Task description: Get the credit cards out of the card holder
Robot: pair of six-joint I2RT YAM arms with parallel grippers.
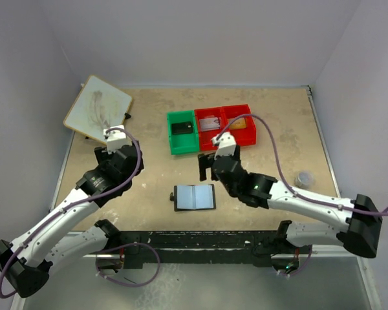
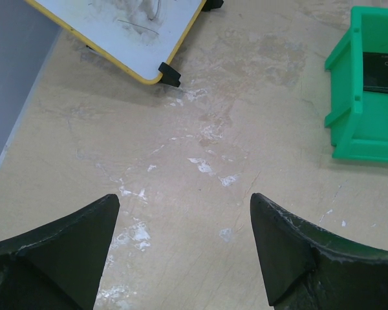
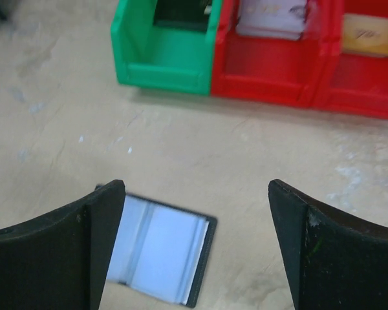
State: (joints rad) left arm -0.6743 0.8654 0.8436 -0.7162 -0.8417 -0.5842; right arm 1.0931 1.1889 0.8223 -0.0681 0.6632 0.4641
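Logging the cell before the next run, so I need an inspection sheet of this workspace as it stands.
Surface: beige tabletop, white scuff marks.
Job's things: card holder lying open, pale inside up, no card showing in it; dark card in the green bin.
Clutter: two red bins, a card in each; whiteboard at far left; small grey round object at right.
Grippers: left gripper and right gripper, both with jaws open, holding nothing.
Cables: purple cables looped along each arm, clear of the holder.
Surroundings: plain pale walls; nothing else seen.
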